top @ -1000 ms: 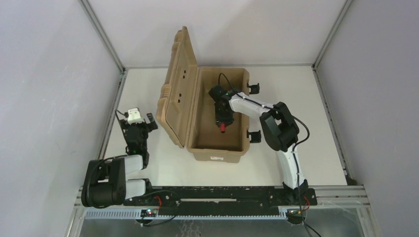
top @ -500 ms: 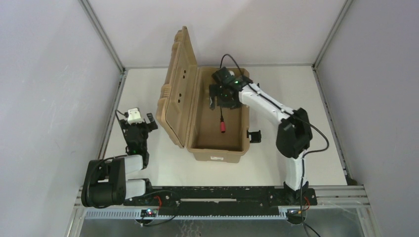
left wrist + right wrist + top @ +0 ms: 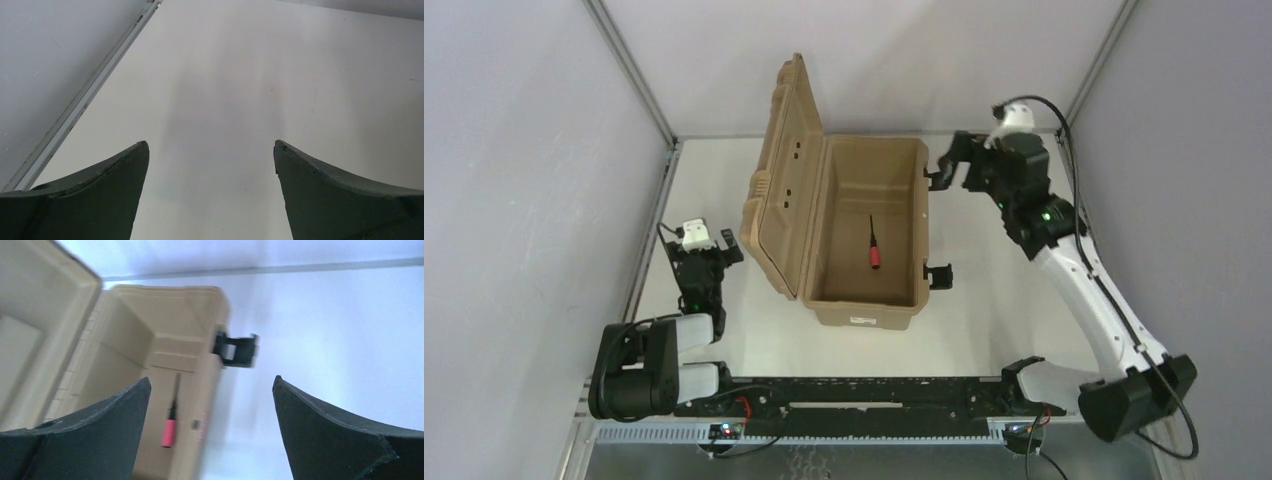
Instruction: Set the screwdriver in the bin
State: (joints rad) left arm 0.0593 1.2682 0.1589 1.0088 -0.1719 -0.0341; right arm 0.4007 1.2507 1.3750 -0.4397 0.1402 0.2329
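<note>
The screwdriver, red-handled with a thin black shaft, lies loose on the floor of the bin, a tan case with its ribbed lid standing open on the left. In the right wrist view the screwdriver shows inside the bin, blurred. My right gripper hangs open and empty above the bin's far right corner, outside its rim. The right gripper has nothing between its fingers. My left gripper rests open left of the bin; in its wrist view the left gripper frames only bare table.
Two black latches stick out from the bin's right long side, one just below my right gripper. Grey walls with metal rails close in the white table on three sides.
My right gripper opened and let go of the screwdriver, which now lies in the bin. The right arm then lifted out and swung to the back right. The left arm stayed still.
</note>
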